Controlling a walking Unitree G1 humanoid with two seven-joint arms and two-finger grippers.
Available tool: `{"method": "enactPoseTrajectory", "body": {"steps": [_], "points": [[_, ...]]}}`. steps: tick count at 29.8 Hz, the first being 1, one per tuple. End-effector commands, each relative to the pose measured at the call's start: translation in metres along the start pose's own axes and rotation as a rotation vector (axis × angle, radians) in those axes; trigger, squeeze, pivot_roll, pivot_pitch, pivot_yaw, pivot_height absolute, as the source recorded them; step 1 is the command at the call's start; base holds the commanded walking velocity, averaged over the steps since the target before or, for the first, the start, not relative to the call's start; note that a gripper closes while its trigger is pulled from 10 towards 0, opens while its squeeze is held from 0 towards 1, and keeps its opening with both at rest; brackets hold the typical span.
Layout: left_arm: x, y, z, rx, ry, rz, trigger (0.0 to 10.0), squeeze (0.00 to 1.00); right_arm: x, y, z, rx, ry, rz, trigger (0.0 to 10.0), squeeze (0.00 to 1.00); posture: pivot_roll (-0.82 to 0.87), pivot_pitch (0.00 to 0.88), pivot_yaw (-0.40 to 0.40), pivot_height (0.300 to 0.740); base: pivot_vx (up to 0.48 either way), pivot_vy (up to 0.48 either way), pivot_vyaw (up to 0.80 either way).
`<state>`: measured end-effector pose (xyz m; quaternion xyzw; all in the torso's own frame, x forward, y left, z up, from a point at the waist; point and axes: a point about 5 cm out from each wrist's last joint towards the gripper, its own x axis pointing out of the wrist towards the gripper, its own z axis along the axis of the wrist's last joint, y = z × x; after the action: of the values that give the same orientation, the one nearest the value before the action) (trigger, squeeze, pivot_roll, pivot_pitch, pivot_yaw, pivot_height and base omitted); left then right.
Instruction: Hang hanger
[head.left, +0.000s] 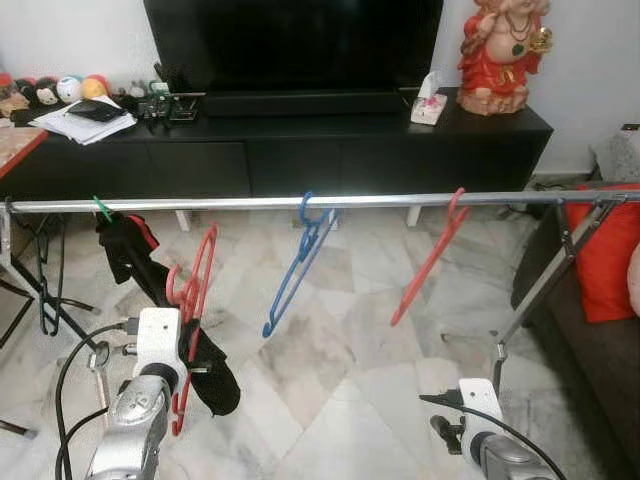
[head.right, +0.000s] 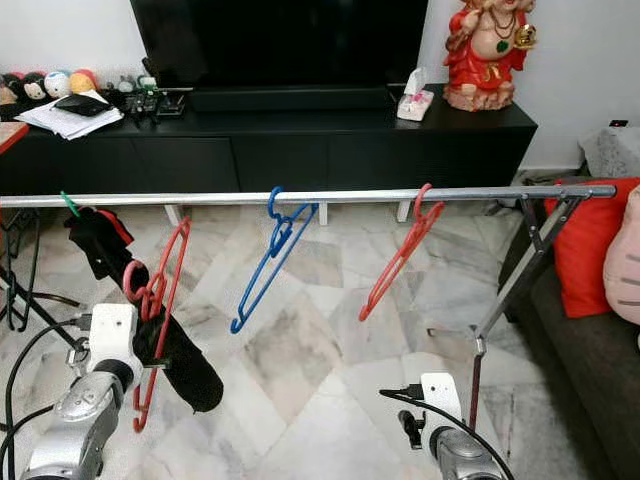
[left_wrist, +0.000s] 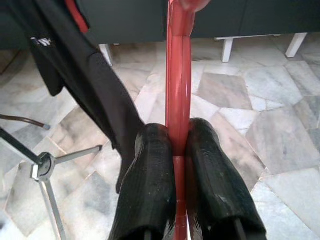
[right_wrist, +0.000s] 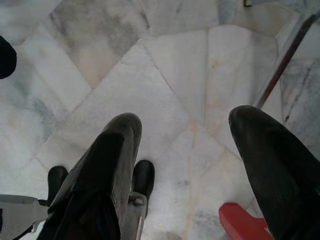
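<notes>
L claw (left_wrist: 179, 150) clenched on red hanger (head.left: 192, 300), held below steel rail (head.left: 320, 201), hook not on it.
R claw (right_wrist: 185, 150) released, low over marble floor (head.left: 330, 390); blue hanger (head.left: 298, 262) and another red hanger (head.left: 432, 255) hang on rail.

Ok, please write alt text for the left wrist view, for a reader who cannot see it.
The left gripper has its jaws shut on a red hanger, which runs straight up between them. A black garment hangs beside it, above a marble floor.
</notes>
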<state>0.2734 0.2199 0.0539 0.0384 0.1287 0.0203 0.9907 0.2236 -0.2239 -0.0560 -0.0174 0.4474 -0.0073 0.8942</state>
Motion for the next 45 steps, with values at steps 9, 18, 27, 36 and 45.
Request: {"method": "enactPoseTrajectory", "body": {"steps": [9,18,27,36,45], "points": [[0.003,0.0,0.007,-0.005,-0.045,-0.014,10.0,0.0,0.0,0.0,0.001,-0.008,0.002,0.002,10.0,0.0,-0.07,0.0,0.023,0.74,0.0,0.0,0.0],[0.004,-0.002,0.011,0.007,-0.06,-0.037,10.0,0.0,0.0,0.0,0.001,-0.014,0.004,0.006,10.0,0.0,-0.07,0.0,0.024,0.74,0.202,0.0,0.0],[0.005,-0.003,0.014,0.012,-0.07,-0.043,10.0,0.0,0.0,0.0,0.001,-0.018,0.004,0.01,10.0,0.0,-0.07,0.0,0.024,0.74,0.296,0.0,0.0],[0.003,-0.004,0.015,0.025,-0.084,-0.071,10.0,0.0,0.0,0.0,0.0,-0.021,0.005,0.011,10.0,0.0,-0.07,0.0,0.027,0.74,0.233,0.0,0.0],[-0.005,-0.007,0.01,0.028,-0.082,-0.139,10.0,0.0,0.0,0.0,0.0,-0.028,0.005,0.015,10.0,0.0,-0.07,0.0,0.025,0.74,0.0,0.0,0.0]]}}
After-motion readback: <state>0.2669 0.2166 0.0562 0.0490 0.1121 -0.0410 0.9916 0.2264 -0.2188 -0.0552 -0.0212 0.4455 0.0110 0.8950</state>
